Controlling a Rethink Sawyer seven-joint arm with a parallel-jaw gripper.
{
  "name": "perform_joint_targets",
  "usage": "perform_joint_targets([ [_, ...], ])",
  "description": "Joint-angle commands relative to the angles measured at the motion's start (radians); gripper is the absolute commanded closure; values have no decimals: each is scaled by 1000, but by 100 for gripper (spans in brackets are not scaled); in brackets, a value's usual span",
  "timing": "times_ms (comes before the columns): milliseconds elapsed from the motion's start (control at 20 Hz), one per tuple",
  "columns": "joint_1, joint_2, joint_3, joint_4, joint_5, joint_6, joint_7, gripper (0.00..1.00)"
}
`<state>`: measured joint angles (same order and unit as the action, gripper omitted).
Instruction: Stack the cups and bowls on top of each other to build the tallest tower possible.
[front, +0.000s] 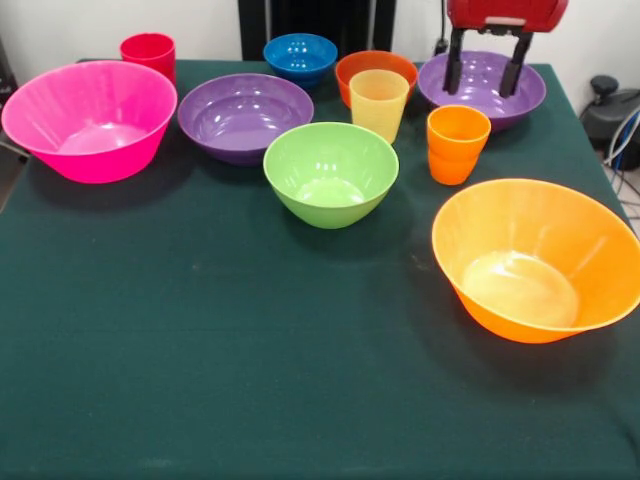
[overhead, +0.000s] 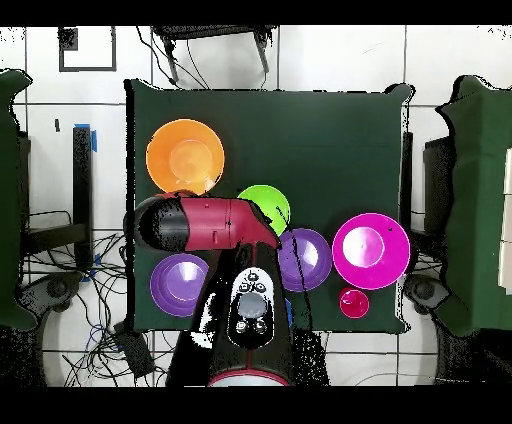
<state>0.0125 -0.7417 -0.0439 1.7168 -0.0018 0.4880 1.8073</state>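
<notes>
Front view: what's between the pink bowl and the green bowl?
In the front view, one purple bowl sits between the big pink bowl and the green bowl, set slightly farther back, touching neither.

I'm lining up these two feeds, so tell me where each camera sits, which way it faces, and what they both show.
Front view: across the table from the robot, facing it; the gripper hangs with open fingers over the orange cup.
Overhead view: above the table, looking straight down, base at the bottom; the red arm hides some of the dishes.
Shared: big pink bowl, big orange bowl, green bowl.
</notes>
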Motion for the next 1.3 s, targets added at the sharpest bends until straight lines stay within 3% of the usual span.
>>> perform_joint_targets([
  [50, 38, 0, -45, -4, 20, 151, 207, 0],
  [200, 64, 83, -80, -70, 31, 152, 250, 0],
  [400, 57, 227, -89, -251, 23, 192, 221, 0],
  [600, 49, 312, -106, -397, 2, 237, 190, 0],
  [800, 29, 370, -97, -508, -10, 280, 138, 0],
  [950, -12, 396, -43, -553, 29, 339, 112, 0],
  [1150, 3, 457, -77, -677, 10, 386, 130, 0],
  [1300, -3, 475, -71, -699, 16, 376, 136, 0],
])
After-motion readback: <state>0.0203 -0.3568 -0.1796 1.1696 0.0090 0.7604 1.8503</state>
